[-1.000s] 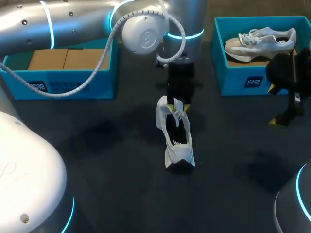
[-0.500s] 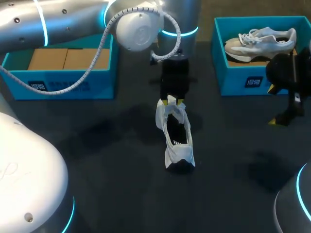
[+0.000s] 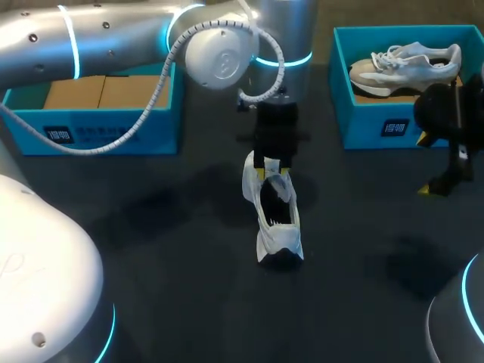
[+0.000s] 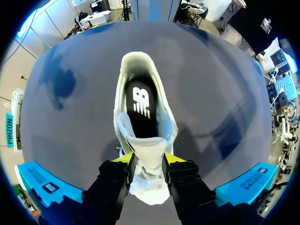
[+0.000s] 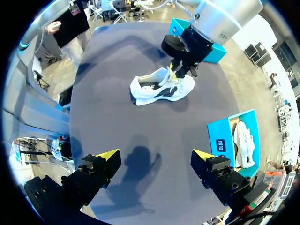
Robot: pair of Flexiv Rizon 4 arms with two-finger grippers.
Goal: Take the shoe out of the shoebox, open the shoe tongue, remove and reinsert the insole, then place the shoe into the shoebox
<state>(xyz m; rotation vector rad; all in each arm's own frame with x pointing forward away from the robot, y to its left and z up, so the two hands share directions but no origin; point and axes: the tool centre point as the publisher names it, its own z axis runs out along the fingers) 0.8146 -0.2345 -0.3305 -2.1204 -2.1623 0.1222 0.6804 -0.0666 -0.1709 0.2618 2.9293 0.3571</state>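
Observation:
A white shoe (image 3: pixel 275 219) lies in the middle of the dark table, its black insole (image 4: pixel 140 105) showing inside. My left gripper (image 3: pixel 271 165) stands over the shoe's far end, shut on the white tongue (image 4: pixel 147 183), which is pulled back between its yellow-tipped fingers (image 4: pixel 123 158). The right wrist view shows the same shoe (image 5: pixel 161 87) under the left gripper (image 5: pixel 176 72). My right gripper (image 3: pixel 429 163) hangs at the table's right side, in front of the right shoebox (image 3: pixel 363 125), open and with nothing between its fingers (image 5: pixel 108 155).
The right blue shoebox holds a second white shoe (image 3: pixel 404 64). A second blue box (image 3: pixel 98 132) with brown cardboard inside stands at the back left. Bare table lies in front of and beside the middle shoe.
The left wrist shifted a little back and then forward again above the shoe, keeping hold of the tongue. The shoe and the right arm have not moved.

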